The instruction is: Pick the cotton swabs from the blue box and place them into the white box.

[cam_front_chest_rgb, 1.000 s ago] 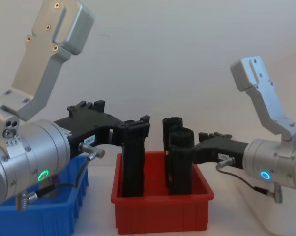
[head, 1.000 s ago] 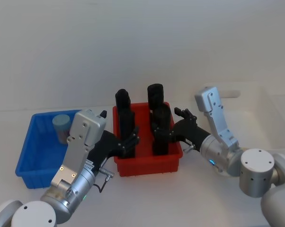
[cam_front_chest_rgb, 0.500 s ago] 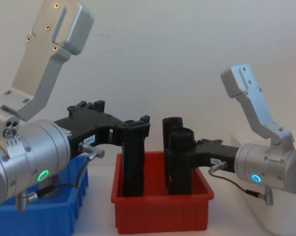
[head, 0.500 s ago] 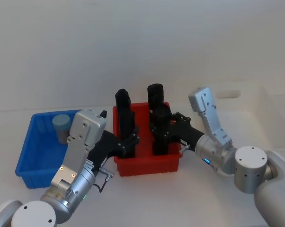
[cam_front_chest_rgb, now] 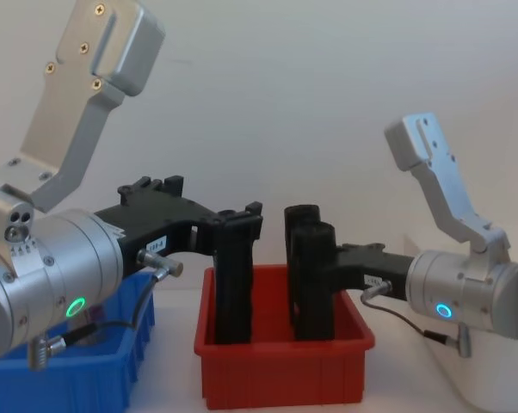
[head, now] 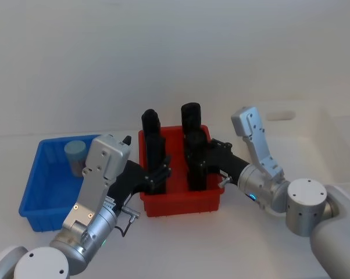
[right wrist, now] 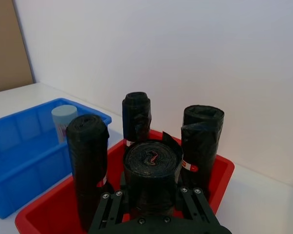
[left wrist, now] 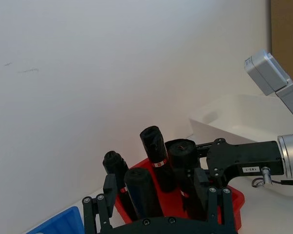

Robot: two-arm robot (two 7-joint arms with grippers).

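Observation:
One cotton swabs tub [head: 75,152] with a pale lid stands in the far corner of the blue box [head: 32,195]; the right wrist view shows the same tub [right wrist: 64,119]. The white box [head: 323,136] sits at the far right. Neither gripper is at the blue box. My left gripper [head: 160,172] is open over the red bin, with nothing between its fingers. My right gripper [right wrist: 151,184] is closing on the front-right black roll [right wrist: 151,168], its fingers at both sides.
The red bin [head: 181,204] stands between the blue box and the white box and holds several upright black rolls. Both arms reach over it from either side. Bare table lies in front of the bins.
The right arm has moved only a little at the red bin, and its gripper has begun to close around the front-right black roll. The left arm has not moved.

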